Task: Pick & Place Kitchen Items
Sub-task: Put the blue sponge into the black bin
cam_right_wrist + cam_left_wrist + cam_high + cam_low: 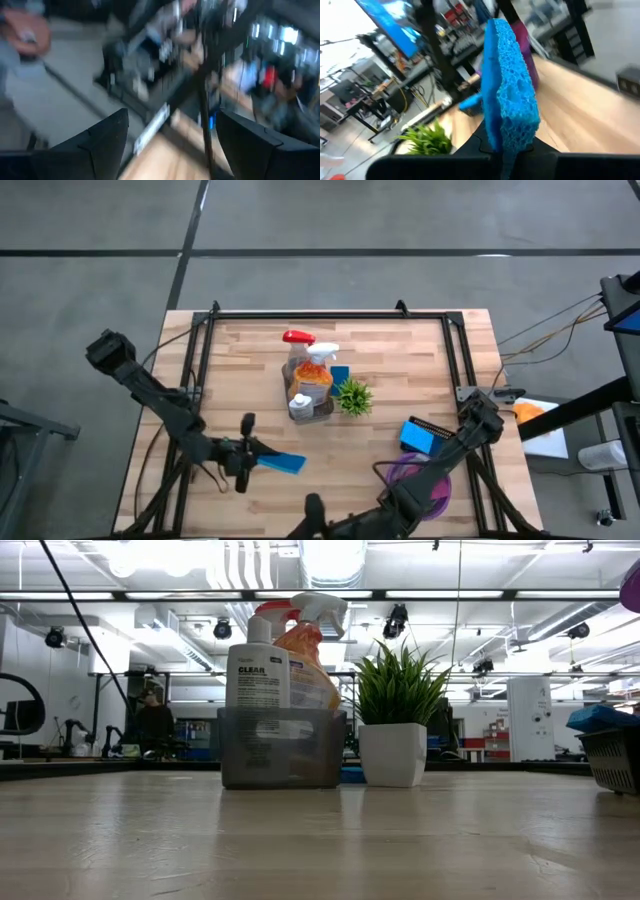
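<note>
My left gripper (262, 458) is over the table's near left part, shut on a blue sponge (287, 463), which also shows in the left wrist view (510, 85). My right gripper (175, 145) is open and empty; in the high view it is at the table's near edge (312, 510). A grey caddy (312, 402) at the table's middle holds a clear spray bottle with a red trigger (297, 338), an orange one with a white trigger (318, 365) and a white bottle (257, 670). A magenta cloth (428, 480) shows under the right arm. No pink cup is in view. My left gripper pinches the sponge's near end (507, 142) between its two fingers, across its two broad faces. The fingers lie about level and point toward the table's right. The sponge stands on its edge and sticks out beyond the fingertips; none of it shows touching the table.
A small green plant in a white pot (353, 396) stands right of the caddy. A black basket (430, 430) with another blue sponge (418, 438) stands at the near right. A black frame (330, 314) runs round the table's edges. Bare wood lies left of the caddy.
</note>
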{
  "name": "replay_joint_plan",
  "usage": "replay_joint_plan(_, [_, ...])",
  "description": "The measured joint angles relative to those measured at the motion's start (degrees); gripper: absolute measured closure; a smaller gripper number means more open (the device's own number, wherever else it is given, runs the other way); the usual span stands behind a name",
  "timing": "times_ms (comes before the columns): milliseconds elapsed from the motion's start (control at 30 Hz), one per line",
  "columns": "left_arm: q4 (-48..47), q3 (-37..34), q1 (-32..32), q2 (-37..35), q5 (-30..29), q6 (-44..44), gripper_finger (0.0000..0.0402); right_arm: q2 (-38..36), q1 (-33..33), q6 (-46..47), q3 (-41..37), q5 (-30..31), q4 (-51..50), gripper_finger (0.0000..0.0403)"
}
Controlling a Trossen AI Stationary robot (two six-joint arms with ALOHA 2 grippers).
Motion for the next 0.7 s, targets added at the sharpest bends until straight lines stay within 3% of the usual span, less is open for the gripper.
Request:
replay_joint_plan(200, [7.0, -4.6, -0.9, -3.3, -0.1, 0.0, 0.0400, -0.1, -3.7, -9.0, -14.7, -7.8, 31.3, 0.0112])
replay_joint_plan(367, [7.7, -5.5, -0.9, -3.3, -0.2, 0.0, 0.0400, -4.0, -6.2, -8.3, -30.6, -7.1, 47.9, 0.0112])
replay_joint_plan(567, [8.6, -5.5, -0.7, -3.3, -0.2, 0.0, 0.0400, -16.2, -6.8, -0.4, -50.5, 2.3, 54.6, 0.0112])
replay_joint_plan(700, [9.2, -5.5, 0.6, -3.3, 0.3, -0.5, 0.0400, -21.5, -8.4, 7.1, -57.3, 5.7, 53.6, 0.0112])
